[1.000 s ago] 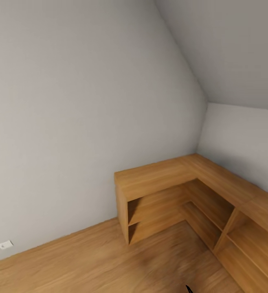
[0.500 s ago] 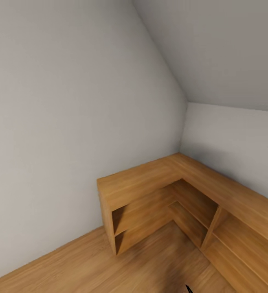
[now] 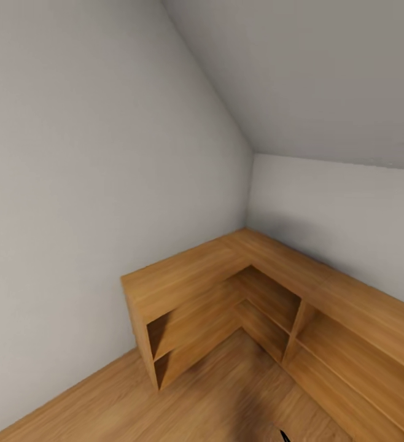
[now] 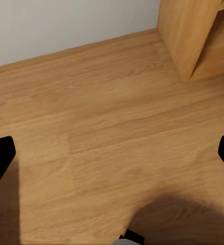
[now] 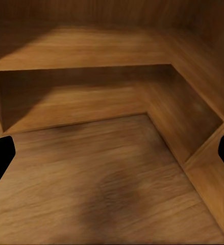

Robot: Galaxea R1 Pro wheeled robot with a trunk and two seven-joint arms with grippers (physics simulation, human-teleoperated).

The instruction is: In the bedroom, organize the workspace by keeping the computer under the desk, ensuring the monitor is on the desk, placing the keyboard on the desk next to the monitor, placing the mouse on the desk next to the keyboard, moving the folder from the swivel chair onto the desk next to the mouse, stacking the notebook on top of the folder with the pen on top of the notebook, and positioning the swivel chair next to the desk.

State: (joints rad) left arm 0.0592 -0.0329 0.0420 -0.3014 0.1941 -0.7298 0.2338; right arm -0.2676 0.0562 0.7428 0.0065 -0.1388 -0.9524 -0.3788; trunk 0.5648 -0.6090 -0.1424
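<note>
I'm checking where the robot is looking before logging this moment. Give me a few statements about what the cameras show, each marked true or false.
1. A low L-shaped wooden cabinet sits in the corner where two grey walls meet. True.
2. The cabinet's open shelves hold books. False: they are bare.
3. The floor is wood plank. True.
4. The left gripper is shut on a pen. False: its fingertips stand wide apart with nothing between.
5. The right gripper faces the shelves, open. True.
</note>
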